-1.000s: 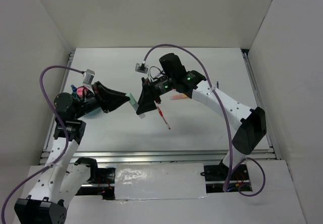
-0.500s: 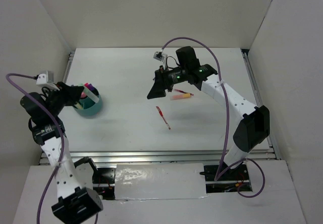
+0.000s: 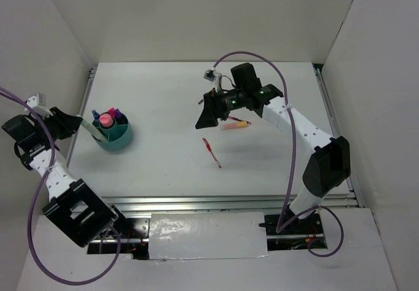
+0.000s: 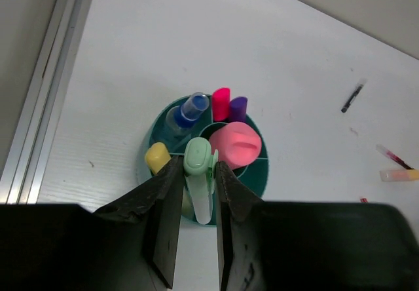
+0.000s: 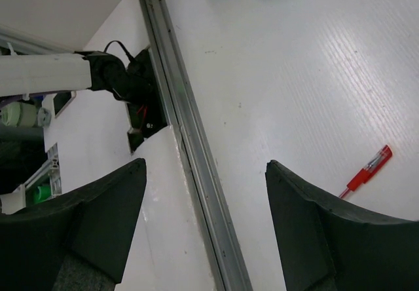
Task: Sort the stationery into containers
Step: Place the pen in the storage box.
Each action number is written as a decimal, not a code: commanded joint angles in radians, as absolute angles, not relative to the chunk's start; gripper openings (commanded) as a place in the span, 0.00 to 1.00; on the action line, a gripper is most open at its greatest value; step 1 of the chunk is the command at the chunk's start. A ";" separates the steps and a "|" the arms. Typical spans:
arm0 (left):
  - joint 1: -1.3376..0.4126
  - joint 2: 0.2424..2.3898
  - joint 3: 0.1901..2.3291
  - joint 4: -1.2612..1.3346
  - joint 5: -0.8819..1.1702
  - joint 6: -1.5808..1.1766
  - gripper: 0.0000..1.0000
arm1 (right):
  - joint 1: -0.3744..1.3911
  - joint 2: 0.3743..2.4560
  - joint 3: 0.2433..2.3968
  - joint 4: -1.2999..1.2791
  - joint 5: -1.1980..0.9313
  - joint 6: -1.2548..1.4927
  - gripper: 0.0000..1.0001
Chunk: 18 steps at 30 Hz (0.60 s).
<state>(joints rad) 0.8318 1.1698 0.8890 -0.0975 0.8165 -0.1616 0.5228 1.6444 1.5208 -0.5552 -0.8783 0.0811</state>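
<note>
My left gripper (image 3: 77,124) is shut on a pastel green highlighter (image 3: 88,128), held just left of the teal cup (image 3: 122,146). In the left wrist view the jaws (image 4: 198,165) clamp the green highlighter (image 4: 198,179) in front of the cup (image 4: 262,181), which holds a yellow highlighter (image 4: 157,156), a blue-capped tube (image 4: 186,112), pink (image 4: 220,100) and purple (image 4: 237,107) markers and a fat pink one (image 4: 236,144). My right gripper (image 3: 207,111) is open and empty, above the table. A red pen (image 3: 211,152) lies below it and also shows in the right wrist view (image 5: 366,171).
An orange highlighter (image 3: 235,125) and a thin red pen (image 3: 236,118) lie beside the right gripper. A dark pen (image 4: 352,97) lies farther back. White walls enclose the table on three sides; a metal rail (image 3: 196,200) runs along the near edge.
The left arm has swung from the table's middle far to the left, carrying the green highlighter to the cup. The right gripper has moved down and to the right, open.
</note>
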 commanded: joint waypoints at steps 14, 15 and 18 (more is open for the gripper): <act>0.835 1.301 0.942 0.061 0.851 -0.121 0.03 | 0.494 1.634 1.505 -0.620 -0.807 0.011 0.79; 0.830 1.308 0.940 0.061 0.853 -0.120 0.04 | 0.491 1.640 1.509 -0.630 -0.792 -0.024 0.79; 0.815 1.313 0.930 0.067 0.847 -0.115 0.07 | 0.489 1.667 1.529 -0.676 -0.718 -0.049 0.79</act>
